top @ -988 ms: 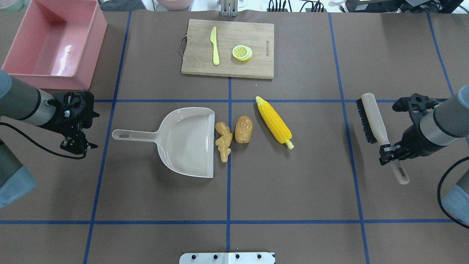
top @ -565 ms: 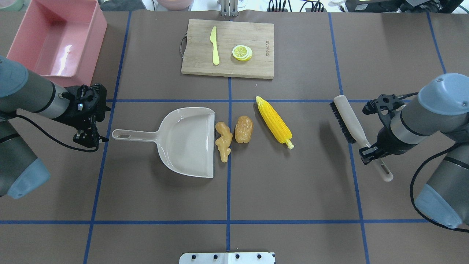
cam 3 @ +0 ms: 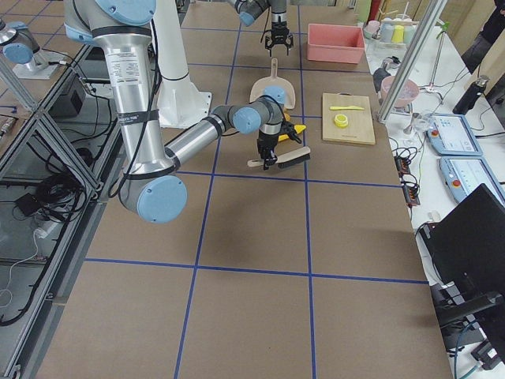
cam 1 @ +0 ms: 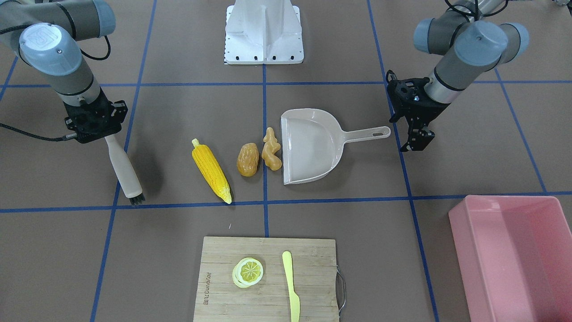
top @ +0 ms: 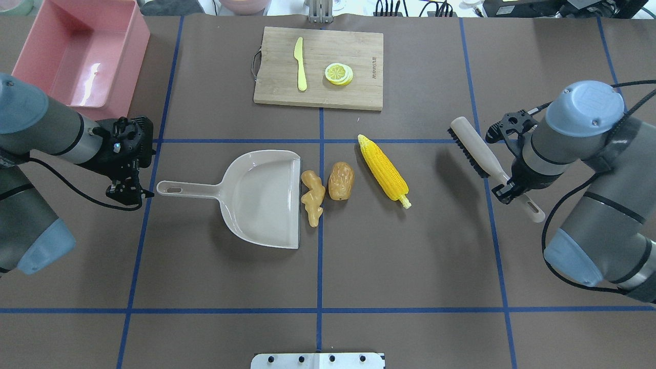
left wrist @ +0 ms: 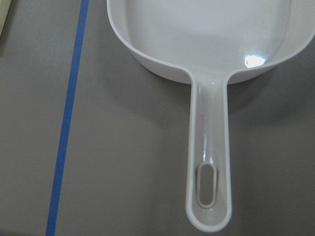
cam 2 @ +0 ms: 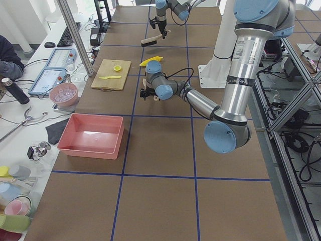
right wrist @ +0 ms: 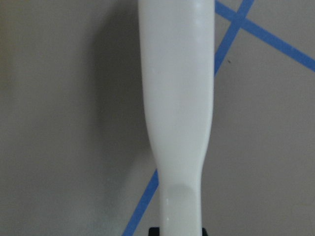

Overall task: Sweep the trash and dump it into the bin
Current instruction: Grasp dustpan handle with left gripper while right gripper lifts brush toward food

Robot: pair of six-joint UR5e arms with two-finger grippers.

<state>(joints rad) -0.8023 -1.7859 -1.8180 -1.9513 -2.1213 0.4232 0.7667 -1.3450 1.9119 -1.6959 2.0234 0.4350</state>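
Note:
The yellow corn cob (top: 383, 170), the orange-brown potato lump (top: 341, 180) and the tan ginger root (top: 312, 197) lie in a row at the table's middle. The ginger touches the open lip of the beige dustpan (top: 261, 197). The pink bin (top: 77, 56) stands at the far left. My left gripper (top: 125, 192) is open and empty, just off the end of the dustpan handle (left wrist: 209, 162). My right gripper (top: 507, 192) is shut on the handle of a white brush (top: 474, 148), held above the table to the right of the corn.
A wooden cutting board (top: 318, 66) with a yellow knife (top: 300, 64) and a lemon slice (top: 338, 73) lies at the far middle. Blue tape lines cross the brown table.
My right arm has carried the brush leftward, toward the corn. My left gripper has moved right, closer to the end of the dustpan handle. The toy foods and dustpan have not moved.

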